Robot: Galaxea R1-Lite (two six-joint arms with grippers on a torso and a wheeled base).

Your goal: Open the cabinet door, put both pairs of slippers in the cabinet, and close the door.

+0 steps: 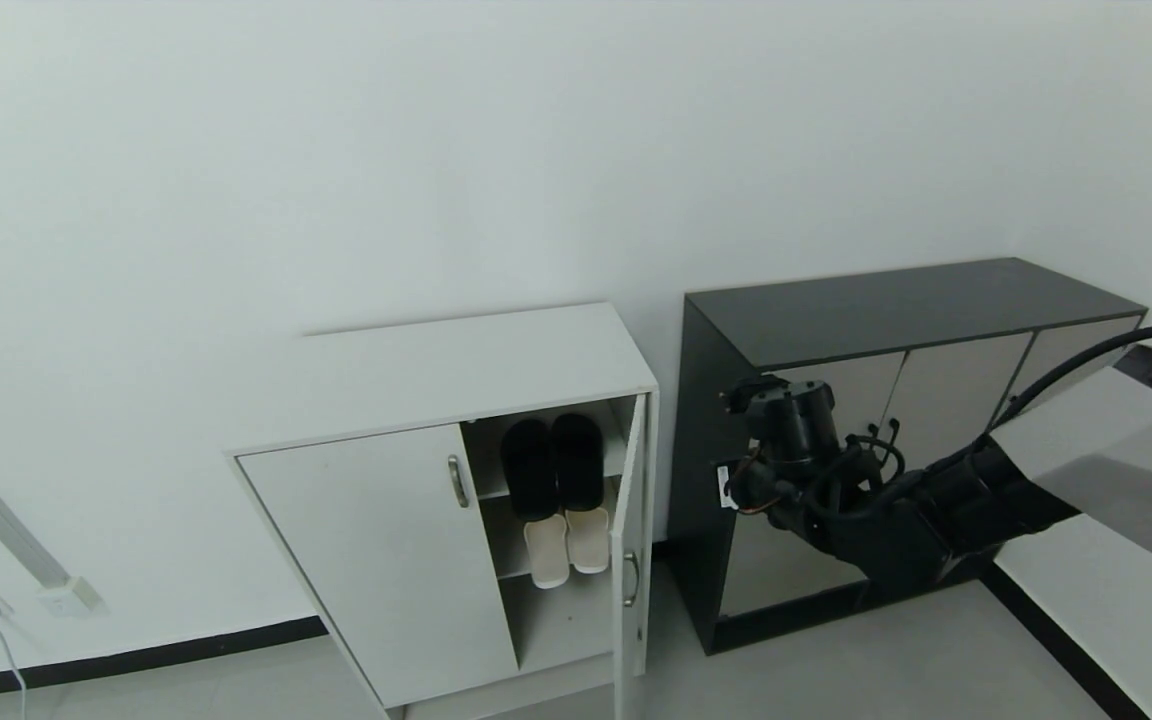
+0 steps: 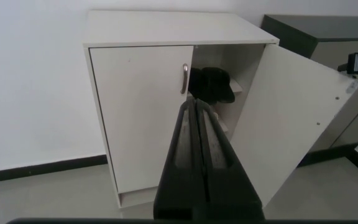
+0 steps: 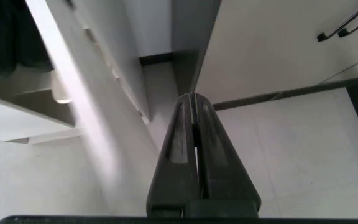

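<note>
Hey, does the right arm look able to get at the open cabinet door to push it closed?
Probably yes: the right gripper sits beside the outer face of the open door, with nothing between them.

A home-style entryway is suggested by a white two-door shoe cabinet [image 1: 466,365], a dark grey sideboard [image 1: 896,305] and a black skirting strip [image 1: 136,657].
</note>
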